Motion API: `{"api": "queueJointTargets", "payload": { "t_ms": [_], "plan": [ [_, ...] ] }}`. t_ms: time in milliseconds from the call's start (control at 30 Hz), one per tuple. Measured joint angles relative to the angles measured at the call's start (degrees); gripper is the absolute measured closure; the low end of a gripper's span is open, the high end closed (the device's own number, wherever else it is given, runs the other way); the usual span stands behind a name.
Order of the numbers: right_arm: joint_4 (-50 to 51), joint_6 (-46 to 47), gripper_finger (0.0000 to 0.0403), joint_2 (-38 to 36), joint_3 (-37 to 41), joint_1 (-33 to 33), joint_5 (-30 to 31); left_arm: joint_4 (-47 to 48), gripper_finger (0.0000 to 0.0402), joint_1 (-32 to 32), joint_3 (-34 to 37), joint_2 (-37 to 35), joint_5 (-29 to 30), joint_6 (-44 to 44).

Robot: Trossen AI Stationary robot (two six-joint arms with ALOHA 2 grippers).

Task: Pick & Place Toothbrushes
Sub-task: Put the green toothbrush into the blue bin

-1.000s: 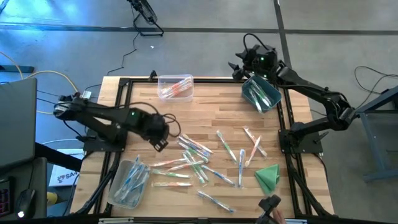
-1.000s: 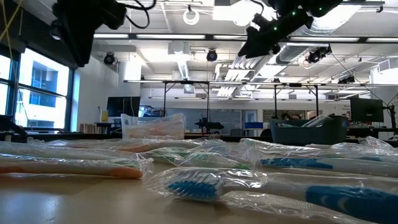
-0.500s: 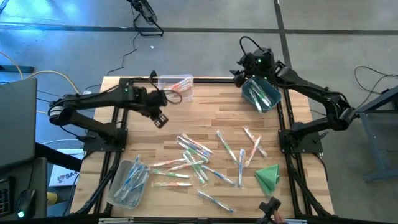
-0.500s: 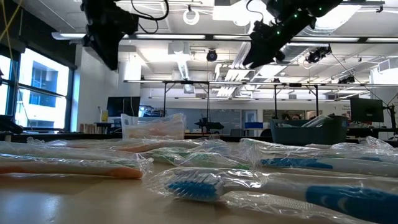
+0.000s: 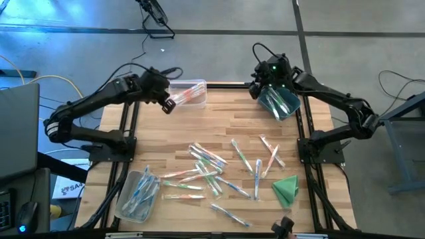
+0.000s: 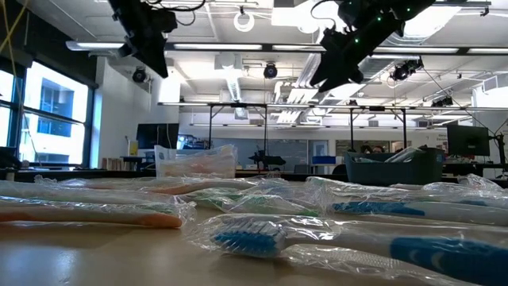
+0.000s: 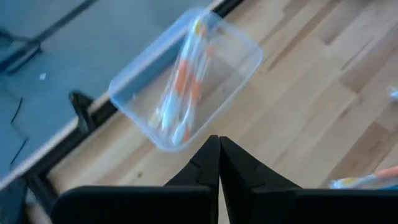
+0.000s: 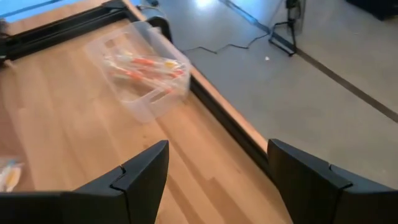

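1. The toothbrushes [image 5: 212, 169] are thin whitish sticks with pink-orange, green or blue accents, each sealed in crinkled clear wrap; most lie scattered loose across the middle of the table [image 5: 219, 126].
2. More orange-accented ones sit in the clear bin [image 5: 188, 92] at the table's far edge, others in a clear bin [image 5: 137, 194] at the near left corner, and some in the teal bin [image 5: 279, 99] at the far right.
3. The table is pale butcher-block wood inside a black metal frame. The clear bins are thin, glossy, round-cornered plastic.
4. A folded green cloth [image 5: 287, 188] lies near the right front.
5. My left claw [image 7: 218, 144] is clenched tight, fingertips pressed together with nothing between them, hanging in the air just beside the far clear bin.
6. My right claw [image 8: 217, 163] stands spread wide and holds nothing, raised by the teal bin.
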State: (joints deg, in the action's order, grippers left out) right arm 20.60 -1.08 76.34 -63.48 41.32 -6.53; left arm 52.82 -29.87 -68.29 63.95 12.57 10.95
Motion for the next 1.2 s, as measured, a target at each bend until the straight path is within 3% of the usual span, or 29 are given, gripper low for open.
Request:
{"api": "queueJointTargets", "payload": {
  "t_ms": [267,567,867,1200],
  "plan": [
    [-0.99,-0.13,0.0138,0.00,0.00,-3.47,0.14,-8.00,0.0401,-4.96,1.34,-2.96,-5.85,-7.69],
    [-2.35,-0.19,0.0138,0.00,0.00,-5.07,0.16,-25.67,0.0401,-5.39,16.86,-10.72,-9.30,-6.32],
    [-3.80,0.07,0.0138,0.00,0.00,-5.07,-1.09,-26.15,0.0401,-5.39,20.81,-26.03,-9.04,-5.06],
    [-4.19,6.90,0.0138,0.00,0.00,-6.67,-2.61,-24.95,0.0401,-5.38,20.96,-38.49,-8.93,-7.61]
  ]
}}
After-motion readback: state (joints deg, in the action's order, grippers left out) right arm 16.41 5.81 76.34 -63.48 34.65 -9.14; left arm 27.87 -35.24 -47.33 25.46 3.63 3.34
